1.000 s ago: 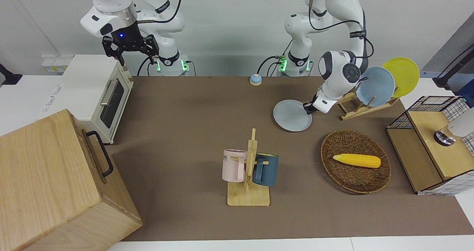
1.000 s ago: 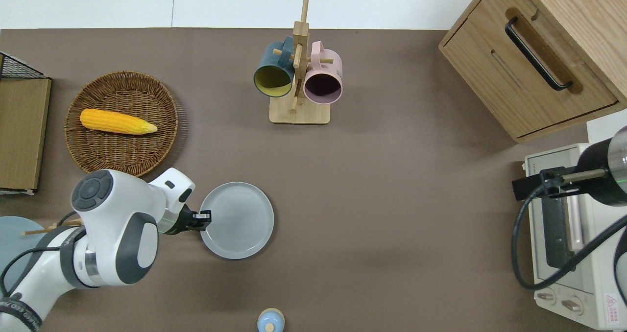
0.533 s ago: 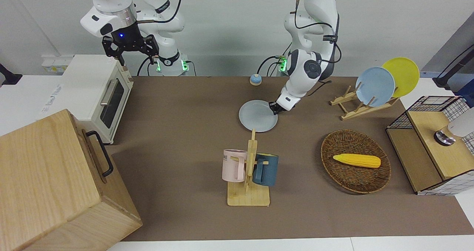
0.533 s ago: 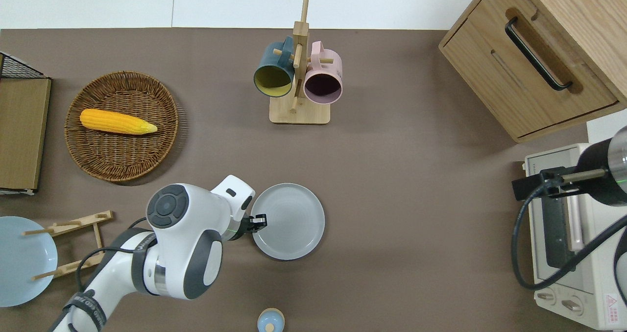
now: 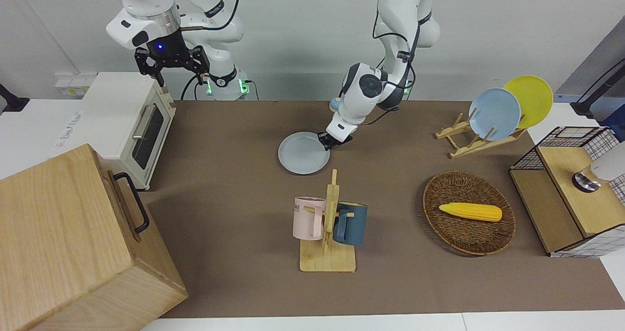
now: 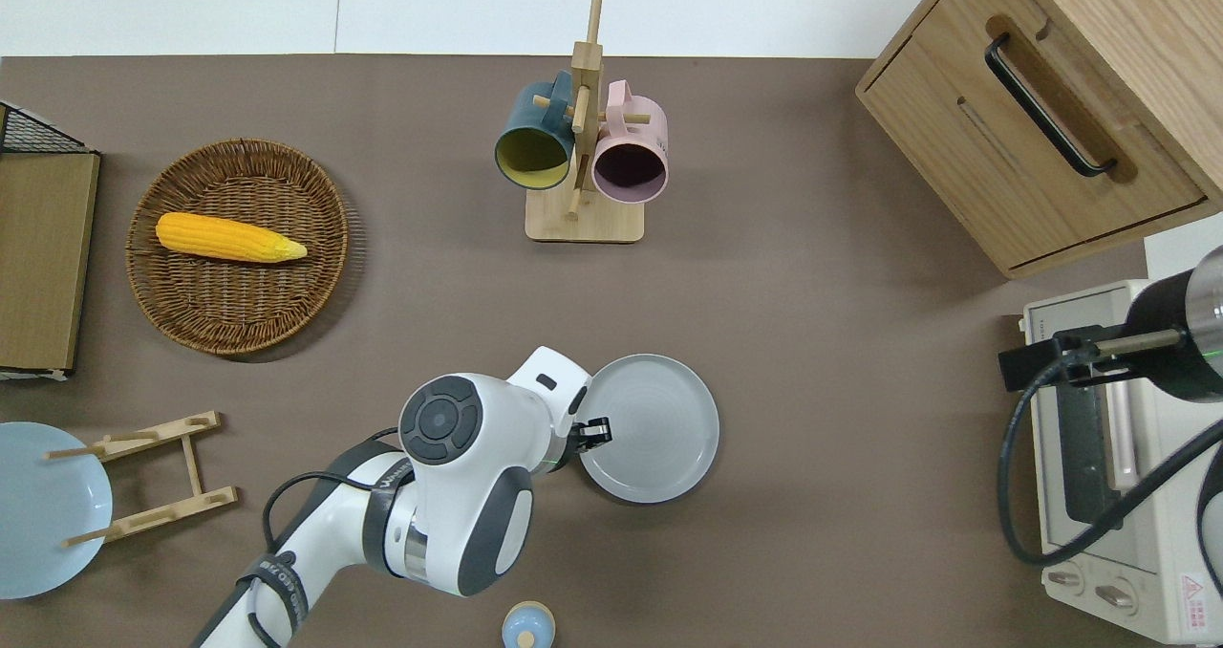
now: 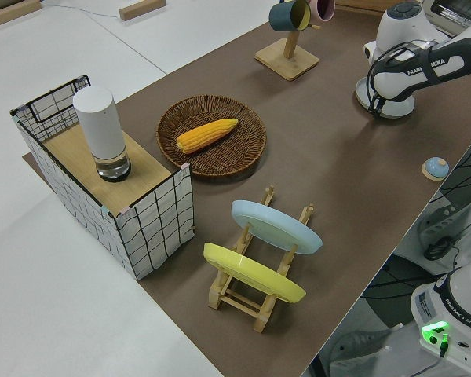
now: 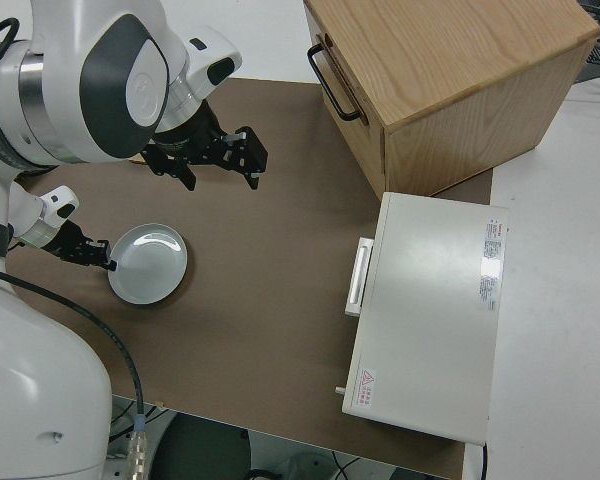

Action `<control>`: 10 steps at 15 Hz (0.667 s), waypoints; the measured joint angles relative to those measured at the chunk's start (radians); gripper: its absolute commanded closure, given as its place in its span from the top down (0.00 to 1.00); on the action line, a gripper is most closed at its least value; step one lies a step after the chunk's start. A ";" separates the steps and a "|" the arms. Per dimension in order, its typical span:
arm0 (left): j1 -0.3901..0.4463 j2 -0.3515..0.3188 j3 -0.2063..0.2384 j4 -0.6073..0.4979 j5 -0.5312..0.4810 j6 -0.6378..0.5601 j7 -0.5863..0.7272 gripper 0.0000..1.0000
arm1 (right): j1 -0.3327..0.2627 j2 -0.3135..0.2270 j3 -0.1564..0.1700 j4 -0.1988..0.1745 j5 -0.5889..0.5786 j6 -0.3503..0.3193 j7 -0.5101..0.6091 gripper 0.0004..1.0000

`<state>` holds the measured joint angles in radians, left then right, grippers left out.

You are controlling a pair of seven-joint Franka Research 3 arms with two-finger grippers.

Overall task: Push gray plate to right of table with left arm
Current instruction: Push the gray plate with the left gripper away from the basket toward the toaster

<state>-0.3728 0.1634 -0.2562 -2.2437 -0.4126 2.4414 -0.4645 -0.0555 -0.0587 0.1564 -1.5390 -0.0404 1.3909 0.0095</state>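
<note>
The gray plate (image 5: 302, 153) lies flat on the brown table (image 5: 234, 140), about midway along it and nearer to the robots than the mug rack. It also shows in the overhead view (image 6: 654, 428) and the right side view (image 8: 150, 264). My left gripper (image 5: 326, 144) is low at the table, against the plate's rim on the side toward the left arm's end; it shows in the overhead view (image 6: 597, 430) too. My right gripper (image 5: 181, 83) is open, empty and parked.
A mug rack (image 5: 328, 228) holds a pink and a blue mug. A wicker basket (image 5: 432, 194) holds a corn cob. A plate rack holds a sky-blue plate (image 5: 494, 113) and a yellow plate (image 5: 532, 99). A toaster oven (image 5: 124, 121), wooden cabinet (image 5: 73, 243) and small bell (image 6: 527, 626) stand around.
My left gripper has slid the gray plate across the table toward the right arm's end, staying against its rim. The right arm has not moved.
</note>
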 measured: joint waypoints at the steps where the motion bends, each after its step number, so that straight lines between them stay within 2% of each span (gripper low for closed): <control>1: -0.002 0.017 -0.018 0.020 -0.001 0.006 -0.016 0.00 | 0.000 0.000 0.000 0.000 0.000 0.000 0.000 1.00; 5: -0.009 0.067 -0.072 0.064 -0.002 0.056 -0.055 0.00 | 0.000 0.000 0.000 0.000 0.000 0.000 0.000 1.00; 6: -0.015 0.076 -0.075 0.067 -0.002 0.070 -0.057 0.12 | 0.000 0.000 0.000 0.000 0.000 0.000 0.000 1.00; 7: -0.019 0.084 -0.079 0.068 -0.002 0.080 -0.057 0.34 | 0.000 0.000 0.000 0.000 0.000 0.000 0.000 1.00; 9: -0.023 0.090 -0.081 0.074 -0.002 0.083 -0.058 0.90 | 0.000 0.000 0.000 0.000 0.000 0.000 0.000 1.00; 10: -0.025 0.092 -0.081 0.075 -0.002 0.084 -0.060 0.99 | 0.000 0.000 0.000 0.000 0.000 0.000 0.000 1.00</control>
<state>-0.3975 0.2559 -0.3371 -2.1685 -0.4147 2.5254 -0.5240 -0.0555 -0.0587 0.1564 -1.5390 -0.0404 1.3909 0.0095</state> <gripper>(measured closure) 0.793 0.004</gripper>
